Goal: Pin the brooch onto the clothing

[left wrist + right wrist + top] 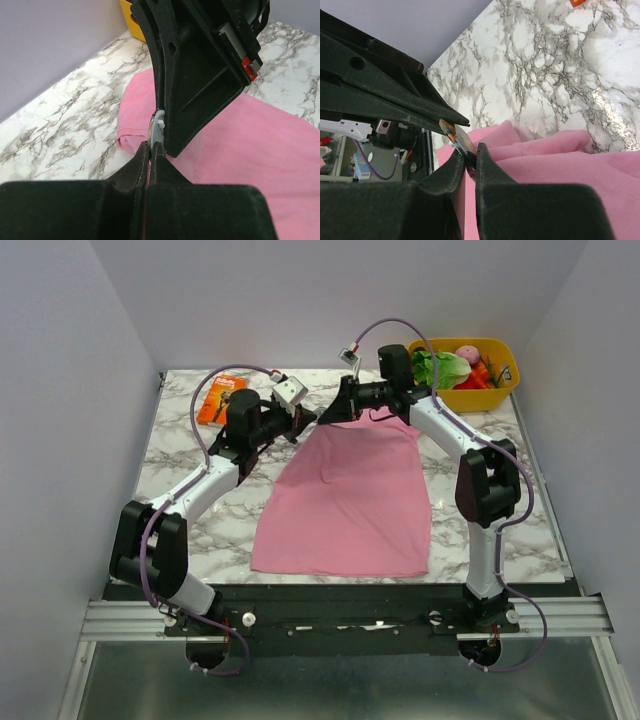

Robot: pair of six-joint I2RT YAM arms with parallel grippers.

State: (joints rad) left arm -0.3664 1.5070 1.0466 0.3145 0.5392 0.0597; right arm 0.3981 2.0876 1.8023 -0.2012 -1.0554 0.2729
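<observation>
The clothing (345, 500) is a pink T-shirt lying on the marble table with its far left corner lifted, also seen in the left wrist view (260, 140) and bunched in the right wrist view (560, 160). Both grippers meet tip to tip at its far left corner. The brooch (459, 139) is a small dark disc with a golden sheen, and my right gripper (471, 159) is shut on its lower edge. My left gripper (150, 146) is shut on the opposite edge of the brooch (156, 131), seen edge-on with a small white part behind it. From above, the brooch shows small and greyish between the gripper (310, 420) tips.
An orange package (222, 398) lies at the table's far left. A yellow bin (470, 400) holding vegetables stands at the far right corner. White walls close in the table (180, 450) on three sides.
</observation>
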